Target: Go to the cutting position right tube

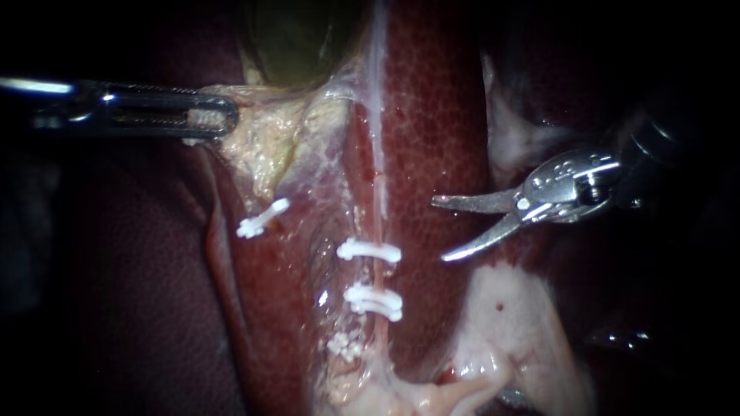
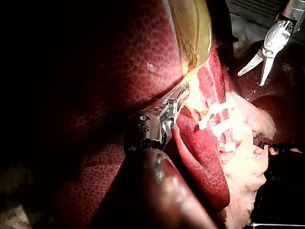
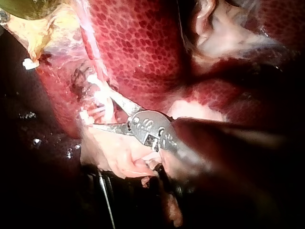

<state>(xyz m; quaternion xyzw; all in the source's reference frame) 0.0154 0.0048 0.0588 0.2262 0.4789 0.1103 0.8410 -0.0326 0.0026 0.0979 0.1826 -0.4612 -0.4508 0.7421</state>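
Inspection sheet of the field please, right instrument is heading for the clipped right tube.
Surface: liver, with the gallbladder at the top of the endoscope view.
Job's things: right tube carries white clips; a separate clip sits left of them.
Clutter: nothing seen.
End effectors: left instrument, jaws shut on pale tissue below the gallbladder; right instrument, blades open, beside the right tube and apart from it.
Cables: nothing seen.
Surroundings: dark beyond the tissue.
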